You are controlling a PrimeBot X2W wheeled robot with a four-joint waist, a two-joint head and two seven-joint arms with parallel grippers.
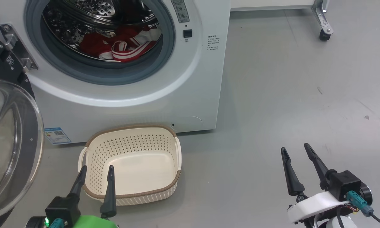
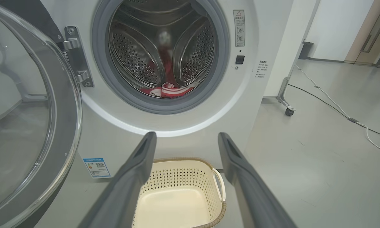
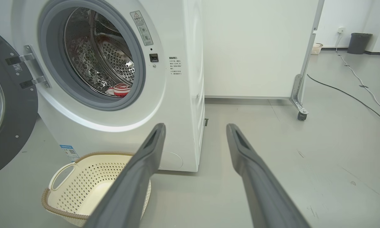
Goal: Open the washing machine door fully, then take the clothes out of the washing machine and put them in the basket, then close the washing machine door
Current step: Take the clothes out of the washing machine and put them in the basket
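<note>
Two grippers: both sit low in the head view and hold nothing. The left gripper (image 1: 97, 167) has its fingers parted over the basket's near rim. The right gripper (image 1: 295, 147) has its fingers parted above bare floor (image 1: 272, 95), off to the right of the machine.
Basket: the basket (image 1: 131, 128) is empty and stands on the floor just in front of the washing machine (image 1: 205, 79), below the drum mouth.
Door: the washing machine door (image 1: 15, 148) is swung out on its hinge at the left. It looks wide open, but I cannot tell whether it is at its stop.
Clothes: the clothes (image 1: 120, 44) lie in the bottom of the drum, toward the front, behind the grey seal (image 1: 113, 76).
Likely step: reaching into the drum for the clothes.
Risk at the basket: it looks light, so a low forearm could shove it out from under the opening and the drop would then miss.
Risk at the door: the left arm is close beside it, and a wide swing could knock it back toward the reach.
Risk at the seal: fingers or dragged cloth may catch on the rubber lip.
Risk in the drum: pinching only the striped trim could let the rest trail, slip free and land on the floor.
</note>
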